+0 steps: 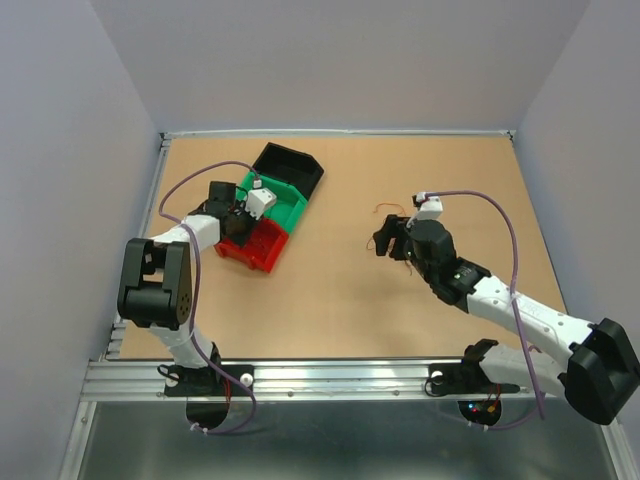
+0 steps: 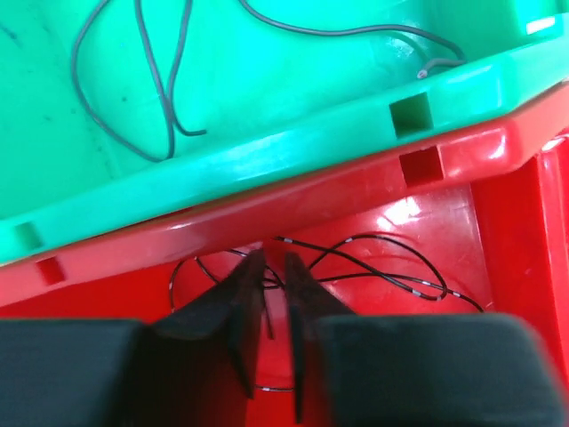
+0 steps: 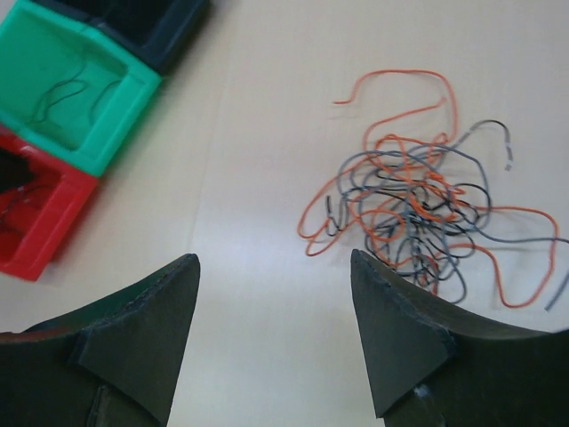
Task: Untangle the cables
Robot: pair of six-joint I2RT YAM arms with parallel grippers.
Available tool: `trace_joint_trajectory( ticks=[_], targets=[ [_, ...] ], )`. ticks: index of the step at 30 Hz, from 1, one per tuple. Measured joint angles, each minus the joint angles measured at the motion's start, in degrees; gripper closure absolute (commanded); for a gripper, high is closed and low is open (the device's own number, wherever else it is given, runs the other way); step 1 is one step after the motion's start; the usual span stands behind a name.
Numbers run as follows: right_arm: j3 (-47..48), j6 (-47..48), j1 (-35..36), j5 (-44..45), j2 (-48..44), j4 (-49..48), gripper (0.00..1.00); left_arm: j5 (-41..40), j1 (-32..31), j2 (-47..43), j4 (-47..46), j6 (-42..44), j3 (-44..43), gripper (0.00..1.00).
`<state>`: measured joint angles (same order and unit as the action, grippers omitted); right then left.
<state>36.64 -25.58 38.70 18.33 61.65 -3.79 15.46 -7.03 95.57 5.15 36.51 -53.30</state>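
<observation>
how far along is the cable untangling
Done: a few grey wires lie in the green bin, black wires in the red bin. In hand: left gripper, jaws slightly apart, hangs over the red bin; right gripper is open over the tangle. Left: that orange-and-grey tangle on the table.

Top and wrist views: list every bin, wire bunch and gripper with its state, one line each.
Red bin: holds loose black wires.
Green bin: holds loose dark wires.
Black bin: contents cannot be told.
Tangle: orange and grey wires, knotted, on the table.
Left gripper: jaws narrowly parted, over the red bin.
Right gripper: wide open, empty, near the tangle.
</observation>
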Motion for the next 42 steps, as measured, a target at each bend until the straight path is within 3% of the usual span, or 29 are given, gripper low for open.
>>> trace_joint_trajectory(
  ticks=[3, 7, 19, 22, 23, 24, 30, 34, 42],
  targets=[
    [0.0, -1.7, 0.0, 6.1, 1.2, 1.7, 0.36, 0.2, 0.0, -1.8, 0.2, -1.2, 0.0, 0.54],
    [0.0, -3.3, -0.6, 12.9, 2.7, 4.3, 0.37, 1.4, 0.0, -6.2, 1.9, -2.2, -1.4, 0.42],
    [1.2, -3.3, -5.9, 15.5, 12.9, 8.4, 0.55, 3.8, -2.4, -18.8, 6.7, -4.5, -4.2, 0.28],
    [3.4, -2.4, -6.1, 14.3, 16.0, 8.6, 0.77, 3.8, -3.6, -20.7, 8.1, -5.4, -5.1, 0.25],
    [4.1, -1.8, -6.1, 14.0, 16.6, 8.6, 0.95, 3.8, -4.1, -21.4, 8.3, -5.9, -5.5, 0.24],
    [4.7, -1.5, -6.1, 13.6, 17.1, 8.7, 0.99, 3.9, -4.5, -21.8, 8.5, -6.3, -5.8, 0.24],
    [7.1, 1.7, -5.9, 5.9, 16.4, 8.5, 0.99, 3.2, -14.5, -23.4, 6.8, -10.9, -9.0, 0.24],
    [6.6, 4.3, -2.1, -5.1, 10.5, 6.6, 0.99, 7.6, -21.9, -22.7, 1.6, -13.7, -9.5, 0.24],
    [2.1, 5.9, 3.7, -22.8, 0.4, 0.8, 1.0, 18.0, -22.4, -19.4, -14.4, -17.6, -4.0, 0.24]
  ],
)
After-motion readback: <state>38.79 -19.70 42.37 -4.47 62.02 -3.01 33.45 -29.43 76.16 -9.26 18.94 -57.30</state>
